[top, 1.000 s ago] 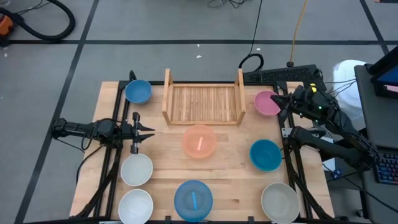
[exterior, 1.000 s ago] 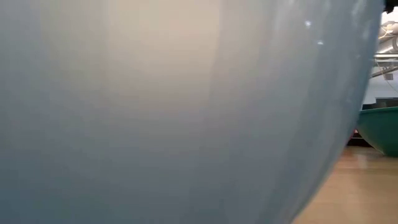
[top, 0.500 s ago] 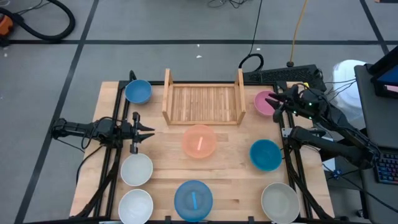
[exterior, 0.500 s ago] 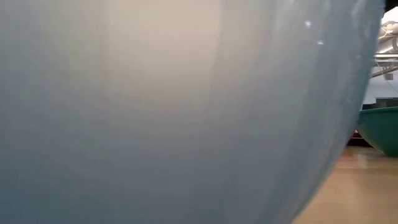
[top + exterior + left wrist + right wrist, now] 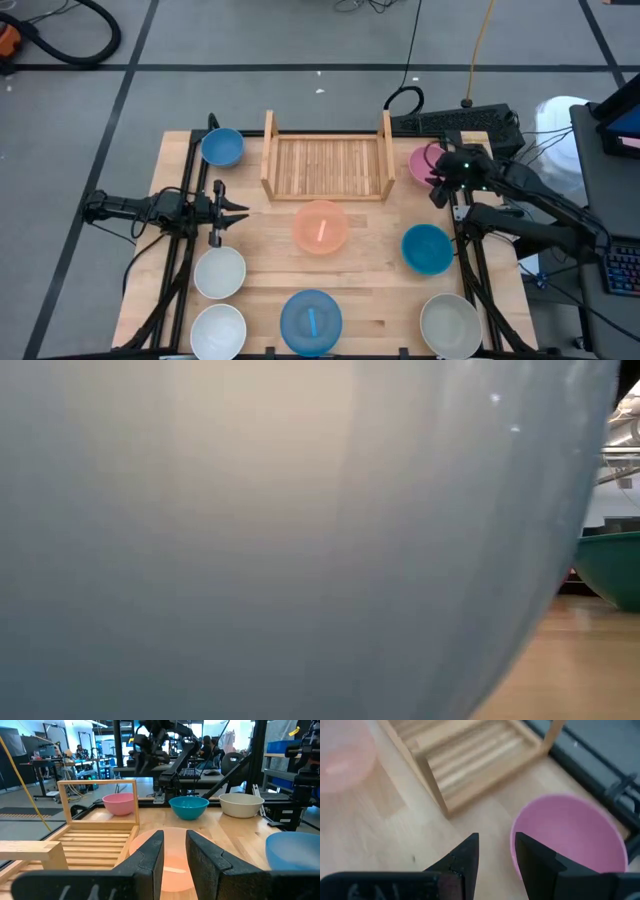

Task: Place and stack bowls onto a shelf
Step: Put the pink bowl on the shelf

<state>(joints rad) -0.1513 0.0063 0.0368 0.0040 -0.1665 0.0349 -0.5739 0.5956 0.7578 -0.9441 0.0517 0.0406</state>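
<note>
While the left gripper (image 5: 238, 212) waits at the counter's (image 5: 370, 300) left edge, fingers slightly apart and empty, the right gripper (image 5: 437, 182) hovers at the pink bowl's (image 5: 423, 165) near rim, just right of the empty shelf (image 5: 325, 166). Its wrist view shows both fingers (image 5: 461, 857) apart beside that rim; the low view shows mostly a pale bowl wall (image 5: 280, 540).

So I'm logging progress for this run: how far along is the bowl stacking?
Nothing looks done: the shelf holds no bowls. In hand: the right gripper hovers at the pink bowl, jaws slightly apart and gripping nothing. The left gripper waits at the table's left side. Left to do: all eight bowls, including the peach bowl and teal bowl, sit on the table.
</note>
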